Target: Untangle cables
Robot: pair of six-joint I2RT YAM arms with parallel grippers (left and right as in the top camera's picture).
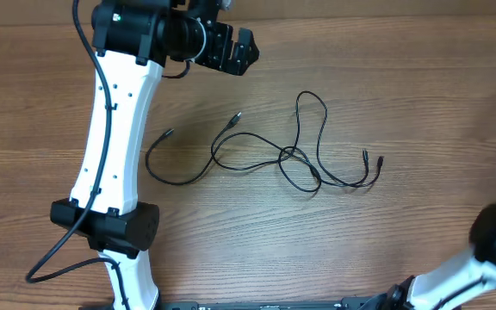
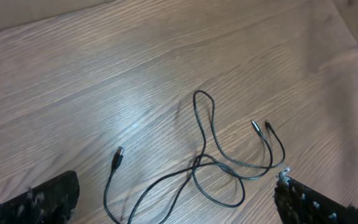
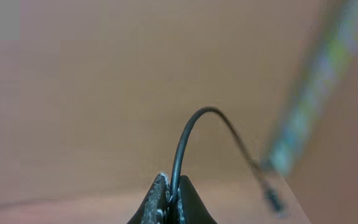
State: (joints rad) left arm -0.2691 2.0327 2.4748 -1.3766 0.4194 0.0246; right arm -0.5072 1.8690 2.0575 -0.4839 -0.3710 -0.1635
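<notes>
Jaws of the left gripper (image 1: 241, 53) gape wide and empty above the table (image 1: 420, 103), where the tangled cables (image 1: 293, 153) lie looped mid-table, while the right gripper (image 3: 169, 200), outside the overhead view, pinches a thin cord (image 3: 185, 137) whose far end blurs.

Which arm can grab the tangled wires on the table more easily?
Left. The left gripper is open near the cables, facing them. The right gripper is shut on another cord and sees no tangle.
</notes>
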